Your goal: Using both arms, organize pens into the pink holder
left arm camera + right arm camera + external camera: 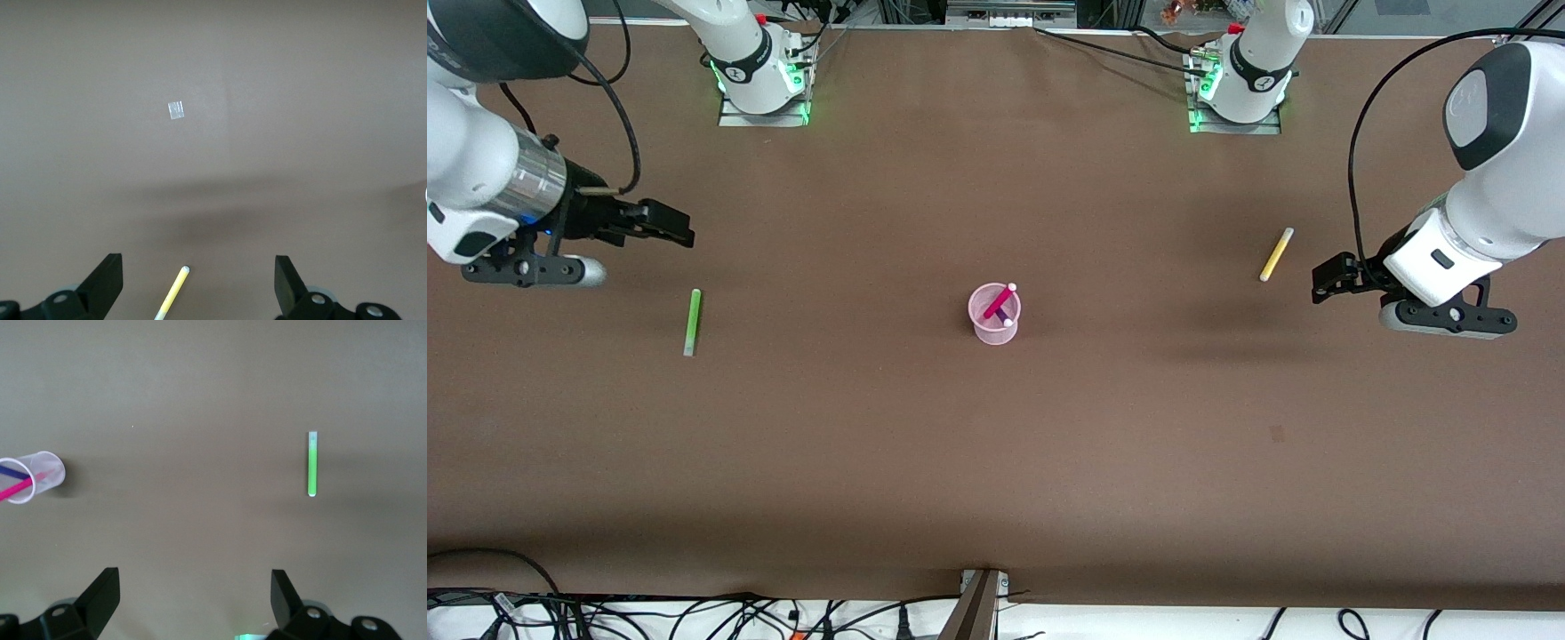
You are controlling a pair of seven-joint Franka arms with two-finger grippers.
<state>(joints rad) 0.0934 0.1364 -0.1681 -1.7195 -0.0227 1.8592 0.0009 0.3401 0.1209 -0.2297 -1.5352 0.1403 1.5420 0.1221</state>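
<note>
The pink holder [994, 315] stands mid-bench holding the magenta pen [999, 302] and purple pen [1005, 316]. The left gripper [1323, 279], jaws apart, hovers near the yellow pen [1276, 254]. The right gripper [674, 226], jaws apart, hovers near the green pen [693, 322].

Left gripper [1323, 280]: airborne, jaws wide apart, pointing 9 o'clock. Right gripper [676, 225]: airborne, jaws wide apart, pointing 3 o'clock.

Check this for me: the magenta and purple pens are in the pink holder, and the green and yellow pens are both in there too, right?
Not quite. The magenta pen and purple pen are in the pink holder, but the green pen and yellow pen lie on the table, as the front view shows.
</note>
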